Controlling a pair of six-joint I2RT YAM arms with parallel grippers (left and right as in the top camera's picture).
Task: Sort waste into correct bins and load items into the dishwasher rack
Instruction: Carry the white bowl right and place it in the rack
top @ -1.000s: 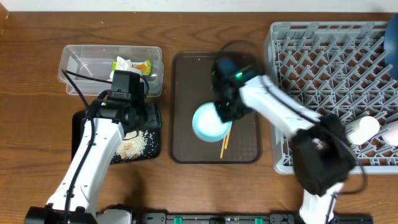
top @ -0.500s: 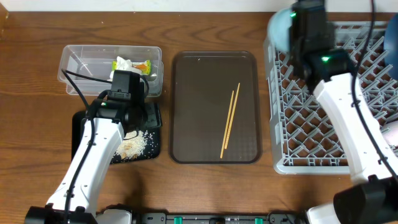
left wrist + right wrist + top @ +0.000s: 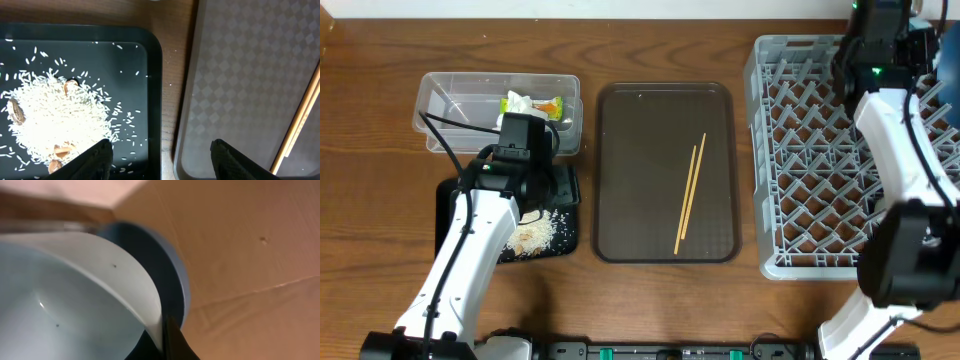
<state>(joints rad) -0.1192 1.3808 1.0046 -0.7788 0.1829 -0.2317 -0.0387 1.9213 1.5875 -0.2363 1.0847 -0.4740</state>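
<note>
Right jaws clamp bowl (image 3: 75, 295) rim (left jaws spread).

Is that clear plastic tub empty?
Not empty: the clear rectangular plastic tub holds a yellow-green snack wrapper and crumpled white tissue at its right end.

Nothing readable anywhere tbh. The snack wrapper (image 3: 550, 104) just past the left gripper (image 3: 161, 152) is too small to make out.

A brown wooden tabletop (image 3: 370, 200) with grain running side to side is seen under even light, with soft shadows cast on it. A pale strip (image 3: 570, 6) is shown beyond its far edge. A blurred tan surface (image 3: 250, 255), faintly creased, is seen from the right wrist.
</note>
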